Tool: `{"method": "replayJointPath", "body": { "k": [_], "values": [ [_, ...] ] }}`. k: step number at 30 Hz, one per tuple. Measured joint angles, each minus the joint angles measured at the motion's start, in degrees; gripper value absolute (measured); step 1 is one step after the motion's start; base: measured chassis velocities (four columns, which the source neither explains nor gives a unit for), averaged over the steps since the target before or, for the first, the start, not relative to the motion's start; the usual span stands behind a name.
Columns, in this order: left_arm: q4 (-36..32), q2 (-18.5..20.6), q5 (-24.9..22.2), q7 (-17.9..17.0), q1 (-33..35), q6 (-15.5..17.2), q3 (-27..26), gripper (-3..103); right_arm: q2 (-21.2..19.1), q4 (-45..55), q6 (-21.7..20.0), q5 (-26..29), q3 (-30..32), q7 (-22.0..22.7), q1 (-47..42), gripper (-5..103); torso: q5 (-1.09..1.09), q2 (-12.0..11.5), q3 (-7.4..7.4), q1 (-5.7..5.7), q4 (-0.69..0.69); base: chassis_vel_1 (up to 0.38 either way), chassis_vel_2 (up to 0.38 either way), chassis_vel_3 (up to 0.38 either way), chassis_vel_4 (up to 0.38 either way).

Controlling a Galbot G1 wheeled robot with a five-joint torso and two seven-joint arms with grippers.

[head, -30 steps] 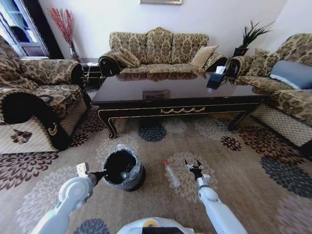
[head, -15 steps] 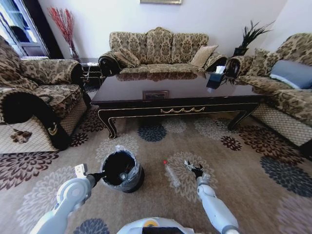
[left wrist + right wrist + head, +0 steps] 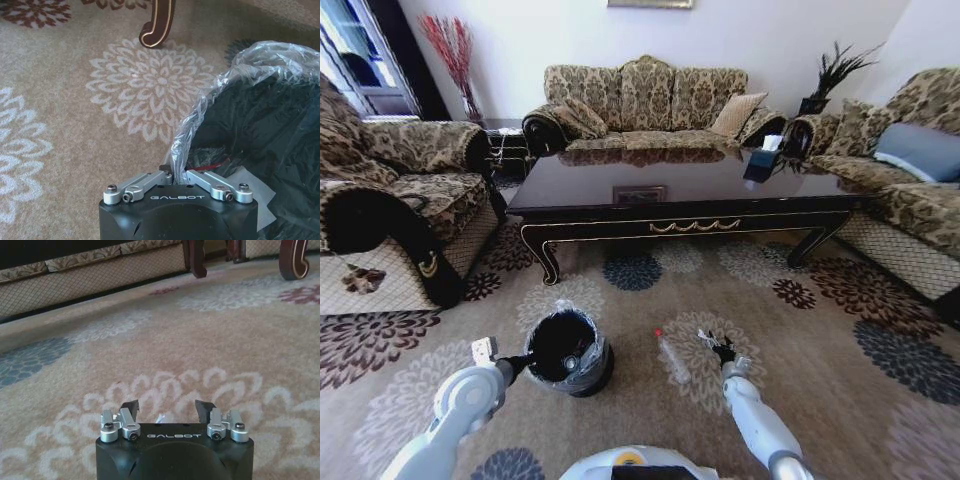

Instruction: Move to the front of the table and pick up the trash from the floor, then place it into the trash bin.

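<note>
While the left gripper (image 3: 174, 176) pinches the clear-bagged round black trash bin's (image 3: 567, 352) rim, the right gripper (image 3: 712, 343), fingers spread and empty, hovers beside the red-capped clear plastic bottle (image 3: 670, 355).

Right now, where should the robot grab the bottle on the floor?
Probably around the bottle's clear middle, coming down from above. It lies flat on the floor, red cap toward the table, so open fingers could straddle its thin body across its length. The right gripper is open and nearest.
</note>
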Motion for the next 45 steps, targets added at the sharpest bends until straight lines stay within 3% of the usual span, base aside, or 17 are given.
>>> {"method": "replayJointPath", "body": {
  "k": [5, 8, 11, 14, 16, 19, 22, 34, 45],
  "values": [
    [0.0, 0.2, 0.02, 0.14, -0.02, 0.0, -0.29, 0, 0.37, -0.12, -0.31, 0.06, 0.08, -0.54, -0.05, 62, 0.0, 0.0, 0.0, 0.0, 0.01, 0.0, 0.0, 0.0, 0.0],
    [0.0, 0.32, 0.05, 0.25, -0.13, 0.0, -0.48, 0, 0.64, -0.28, -0.49, 0.05, 0.1, -1.08, -0.23, 46, 0.0, 0.0, 0.0, 0.0, 0.0, 0.0, 0.0, 0.0, 0.0],
    [0.0, 0.23, 0.06, 0.25, -0.18, 0.0, -0.49, 0, 0.7, -0.55, -0.57, 0.0, 0.1, -1.25, -0.16, 41, 0.01, 0.0, 0.0, 0.0, 0.0, 0.0, 0.0, 0.0, 0.0],
    [-0.29, -0.14, 0.07, 0.25, -0.11, 0.0, -0.32, 0, 0.71, -0.75, -0.71, 0.0, 0.09, -1.32, 0.0, 25, 0.0, 0.0, 0.0, 0.0, 0.01, 0.0, 0.0, 0.0, 0.0],
    [-0.31, -0.21, 0.08, 0.25, -0.1, 0.0, -0.28, 0, 0.71, -0.75, -0.75, 0.0, 0.05, -1.32, -0.01, 25, 0.0, 0.0, 0.0, 0.0, 0.0, 0.0, 0.0, 0.0, 0.0],
    [-0.28, -0.31, 0.22, 0.25, -0.1, 0.0, -0.36, 0, 0.78, -0.64, -0.78, -0.01, 0.01, -1.25, -0.37, 8, 0.0, 0.0, 0.0, 0.0, 0.0, 0.0, 0.0, 0.0, 0.0],
    [-0.27, -0.31, 0.25, 0.26, -0.09, 0.0, -0.5, 0, 0.78, -0.42, -0.78, -0.01, 0.07, -1.23, -0.65, 1, 0.0, 0.0, 0.0, 0.0, 0.01, 0.0, 0.0, 0.0, 0.0],
    [-1.5, -1.07, 1.02, -0.17, 0.27, 0.0, 0.67, 0, -0.68, 7.61, -0.68, 1.39, 0.49, -2.29, -4.88, 0, 0.01, 0.0, 0.0, 0.0, 0.01, 0.0, 0.0, 0.0, 0.0],
    [-2.78, -1.64, 2.48, -2.06, -0.27, 0.0, 5.35, 0, -5.44, 24.39, -1.04, 2.66, 1.3, -2.54, -13.98, 0, 0.01, 0.0, 0.0, 0.0, 0.01, 0.0, 0.0, 0.0, 0.0]
  ]
}}
